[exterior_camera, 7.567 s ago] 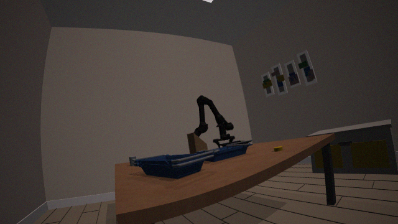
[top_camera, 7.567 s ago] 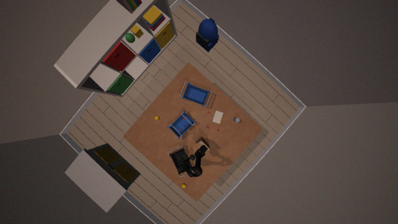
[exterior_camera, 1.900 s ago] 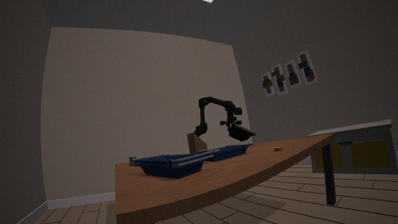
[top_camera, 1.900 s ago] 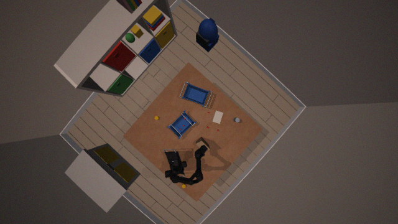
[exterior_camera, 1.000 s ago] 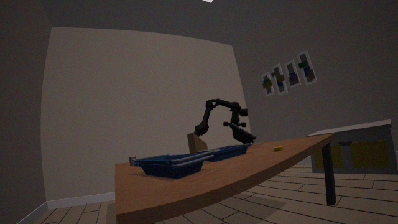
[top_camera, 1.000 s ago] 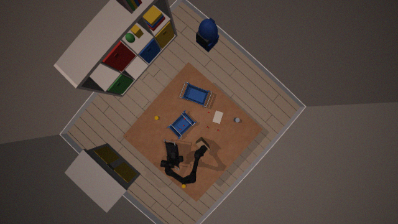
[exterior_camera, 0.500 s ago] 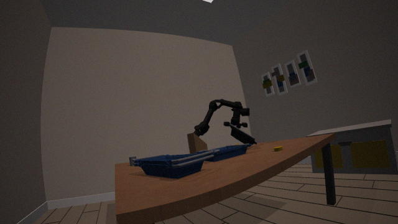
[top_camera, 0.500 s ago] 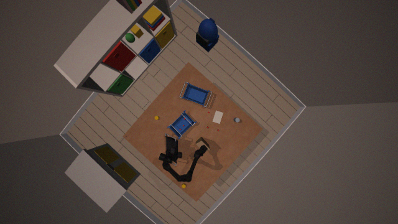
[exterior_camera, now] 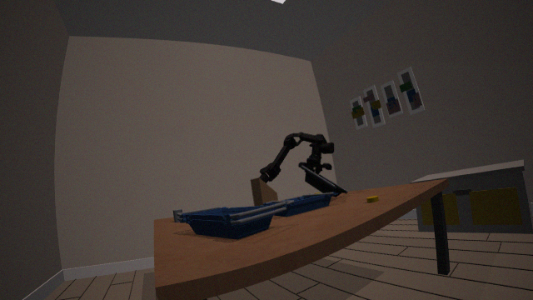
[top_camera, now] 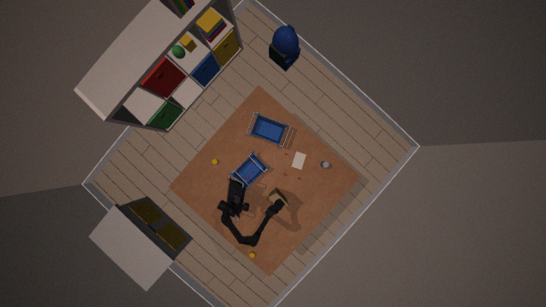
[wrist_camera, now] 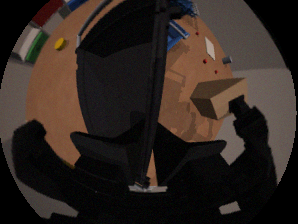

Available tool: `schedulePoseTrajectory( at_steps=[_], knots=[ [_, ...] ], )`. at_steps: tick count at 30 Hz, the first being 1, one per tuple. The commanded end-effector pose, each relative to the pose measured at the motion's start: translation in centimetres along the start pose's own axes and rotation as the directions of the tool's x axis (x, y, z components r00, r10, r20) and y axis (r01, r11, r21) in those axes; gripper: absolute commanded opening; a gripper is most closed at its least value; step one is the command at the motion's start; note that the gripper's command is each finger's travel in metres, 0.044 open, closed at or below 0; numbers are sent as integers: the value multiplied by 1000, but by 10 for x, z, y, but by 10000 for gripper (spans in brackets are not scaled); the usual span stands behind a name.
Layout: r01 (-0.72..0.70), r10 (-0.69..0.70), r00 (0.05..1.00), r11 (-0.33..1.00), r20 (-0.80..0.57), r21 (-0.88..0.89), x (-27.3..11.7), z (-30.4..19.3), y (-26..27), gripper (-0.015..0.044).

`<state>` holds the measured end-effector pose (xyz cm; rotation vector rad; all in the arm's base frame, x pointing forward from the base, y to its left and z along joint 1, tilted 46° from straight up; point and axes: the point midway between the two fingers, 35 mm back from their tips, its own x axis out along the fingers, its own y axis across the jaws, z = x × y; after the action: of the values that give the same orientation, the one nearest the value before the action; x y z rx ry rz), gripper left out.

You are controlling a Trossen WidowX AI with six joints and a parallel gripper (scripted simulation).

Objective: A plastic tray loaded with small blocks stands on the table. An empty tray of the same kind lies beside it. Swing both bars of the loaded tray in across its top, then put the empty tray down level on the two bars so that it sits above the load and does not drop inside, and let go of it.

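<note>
The end effector (top_camera: 235, 208) (exterior_camera: 315, 170) (wrist_camera: 148, 121) is gripping a tilted black tray (top_camera: 236, 192) (exterior_camera: 318, 178) (wrist_camera: 117, 85) beside the loaded blue tray (top_camera: 250, 170) (exterior_camera: 306, 204) (wrist_camera: 176, 36), away from the table's (top_camera: 328, 188) (exterior_camera: 233, 262) (wrist_camera: 50, 95) corners.

On the tabletop (exterior_camera: 300, 246) there stand two blue trays; above the farther one (exterior_camera: 308, 204), the gripper (exterior_camera: 315, 172) holds a black tray (exterior_camera: 322, 182), which is tilted.
</note>
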<state>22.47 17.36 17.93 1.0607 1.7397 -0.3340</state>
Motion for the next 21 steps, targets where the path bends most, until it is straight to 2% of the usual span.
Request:
schedulePoseTrajectory(
  at_steps=[1, 21],
  knots=[
    [-17, 17, 1000, 999, 0, 41, -5, 16, 5, 0],
    [-16, 33, 997, 971, -66, 237, -3, 94, 3, 0]
  ],
)
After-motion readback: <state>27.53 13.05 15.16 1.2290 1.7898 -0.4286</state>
